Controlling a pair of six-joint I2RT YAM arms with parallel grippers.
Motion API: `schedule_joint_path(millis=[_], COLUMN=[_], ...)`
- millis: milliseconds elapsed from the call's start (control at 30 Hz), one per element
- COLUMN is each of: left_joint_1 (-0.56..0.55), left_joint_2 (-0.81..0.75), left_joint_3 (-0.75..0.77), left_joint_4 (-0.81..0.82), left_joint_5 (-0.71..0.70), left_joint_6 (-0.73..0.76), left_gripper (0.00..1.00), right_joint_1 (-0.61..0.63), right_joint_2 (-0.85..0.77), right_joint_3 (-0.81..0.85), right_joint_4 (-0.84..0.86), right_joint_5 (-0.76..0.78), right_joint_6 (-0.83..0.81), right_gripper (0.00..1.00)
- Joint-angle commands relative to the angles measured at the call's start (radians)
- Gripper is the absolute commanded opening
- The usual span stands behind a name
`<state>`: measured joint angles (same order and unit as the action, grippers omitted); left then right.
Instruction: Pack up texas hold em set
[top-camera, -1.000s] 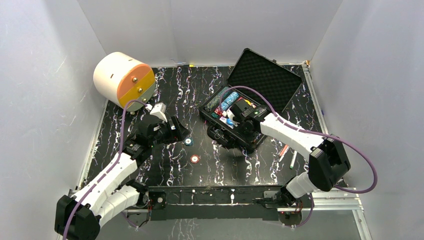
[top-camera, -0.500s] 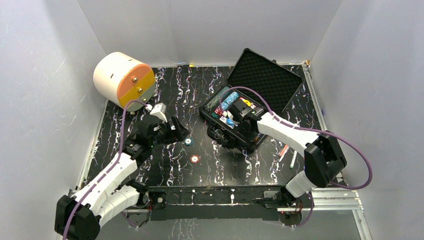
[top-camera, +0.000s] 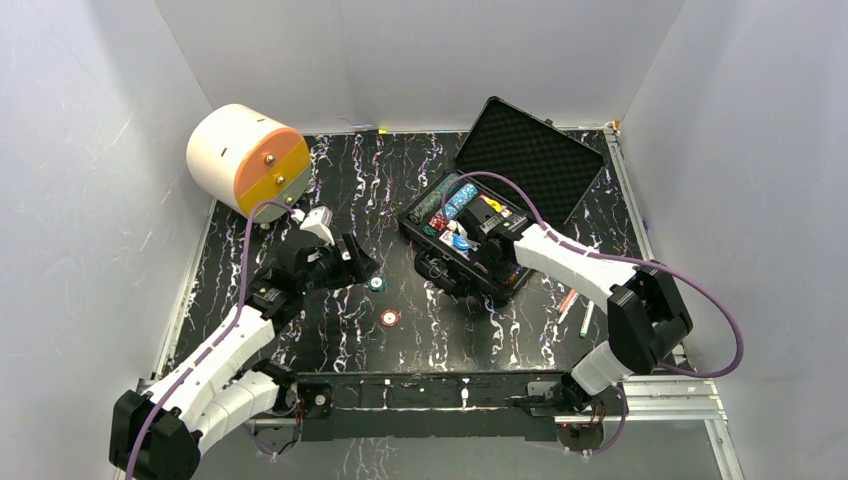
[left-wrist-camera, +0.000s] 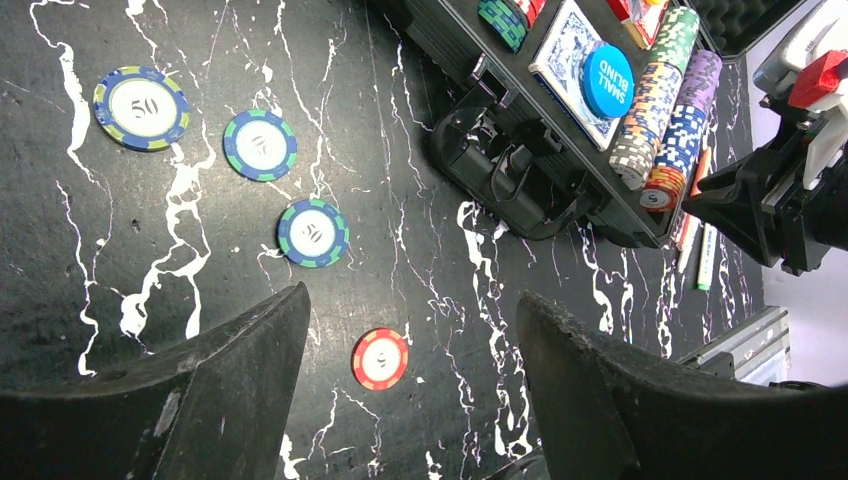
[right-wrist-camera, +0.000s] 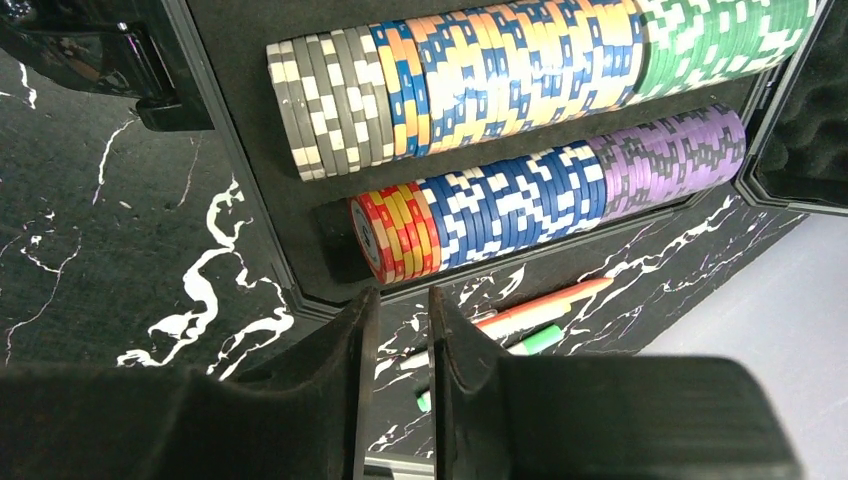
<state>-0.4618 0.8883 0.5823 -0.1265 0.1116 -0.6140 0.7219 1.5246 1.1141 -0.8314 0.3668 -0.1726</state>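
The black case (top-camera: 440, 275) lies open at the right of the table, its foam lid (top-camera: 530, 160) raised. Rows of multicoloured chips (right-wrist-camera: 520, 70) fill its slots, and a card deck (left-wrist-camera: 565, 50) with a blue round button (left-wrist-camera: 607, 80) lies beside them. My right gripper (right-wrist-camera: 403, 296) hovers just off the red end (right-wrist-camera: 395, 238) of the near chip row, open by a narrow gap with nothing between the fingers. Loose chips lie on the table: a red one (left-wrist-camera: 380, 358) and three blue-green ones (left-wrist-camera: 313, 232). My left gripper (left-wrist-camera: 412, 298) hangs open and empty above the red chip.
A white-and-orange round drawer unit (top-camera: 247, 160) stands at the back left. A red pen (right-wrist-camera: 540, 310) and a green pen (right-wrist-camera: 540, 340) lie on the table right of the case. White walls enclose the table on three sides.
My right gripper's fingers have parted slightly and its arm has shifted a little over the case. The left arm has not moved.
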Motion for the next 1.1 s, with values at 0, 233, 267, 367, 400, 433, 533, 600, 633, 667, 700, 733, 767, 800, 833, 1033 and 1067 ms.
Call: schedule_joint_path(millis=[0, 233, 267, 367, 400, 433, 533, 600, 633, 667, 700, 733, 767, 800, 833, 1033, 1067], left_joint_1=[-0.001, -0.001, -0.001, -0.001, -0.001, -0.001, 0.002, 0.005, 0.005, 0.005, 0.005, 0.005, 0.006, 0.006, 0.005, 0.005, 0.005], left_joint_2=[-0.019, -0.032, -0.036, -0.035, -0.031, -0.025, -0.013, -0.015, -0.02, -0.026, -0.033, -0.042, -0.051, -0.06, -0.068, -0.094, -0.096], left_joint_3=[0.002, 0.043, 0.053, 0.087, 0.1, 0.114, 0.172, 0.218, 0.246, 0.272, 0.302, 0.326, 0.349, 0.369, 0.386, 0.426, 0.424], left_joint_4=[-0.008, -0.077, -0.107, -0.203, -0.242, -0.285, -0.407, -0.474, -0.509, -0.536, -0.559, -0.573, -0.585, -0.595, -0.6, -0.601, -0.601], left_joint_5=[-0.014, -0.106, -0.145, -0.25, -0.289, -0.328, -0.461, -0.544, -0.591, -0.635, -0.671, -0.701, -0.726, -0.747, -0.762, -0.763, -0.757], left_joint_6=[0.0, -0.036, -0.045, -0.088, -0.104, -0.119, -0.161, -0.181, -0.196, -0.206, -0.209, -0.209, -0.205, -0.197, -0.189, -0.14, -0.141], left_gripper=[0.74, 0.76, 0.77, 0.83, 0.86, 0.88, 0.91, 0.93, 0.94, 0.95, 0.95, 0.96, 0.97, 0.98, 0.98, 0.98, 0.98], right_joint_1=[-0.003, -0.004, -0.002, 0.015, 0.033, 0.056, 0.171, 0.252, 0.29, 0.325, 0.361, 0.391, 0.418, 0.439, 0.454, 0.489, 0.49], right_joint_2=[-0.005, -0.033, -0.034, -0.006, 0.006, 0.019, 0.057, 0.099, 0.127, 0.163, 0.198, 0.252, 0.296, 0.337, 0.378, 0.512, 0.518], right_joint_3=[0.036, 0.166, 0.182, 0.213, 0.215, 0.217, 0.211, 0.223, 0.239, 0.26, 0.288, 0.318, 0.351, 0.386, 0.42, 0.535, 0.535], right_joint_4=[0.007, -0.027, -0.02, 0.003, 0.022, 0.053, 0.158, 0.224, 0.246, 0.254, 0.256, 0.254, 0.244, 0.228, 0.21, 0.161, 0.164], right_joint_5=[0.023, -0.071, -0.103, -0.18, -0.188, -0.183, -0.178, -0.179, -0.164, -0.144, -0.132, -0.112, -0.089, -0.08, -0.073, -0.038, -0.043], right_joint_6=[0.036, 0.125, 0.139, 0.21, 0.24, 0.271, 0.353, 0.423, 0.464, 0.494, 0.518, 0.541, 0.562, 0.581, 0.596, 0.654, 0.658], right_gripper=[0.34, 0.5, 0.51, 0.51, 0.51, 0.52, 0.59, 0.62, 0.64, 0.66, 0.68, 0.7, 0.72, 0.74, 0.76, 0.8, 0.8])
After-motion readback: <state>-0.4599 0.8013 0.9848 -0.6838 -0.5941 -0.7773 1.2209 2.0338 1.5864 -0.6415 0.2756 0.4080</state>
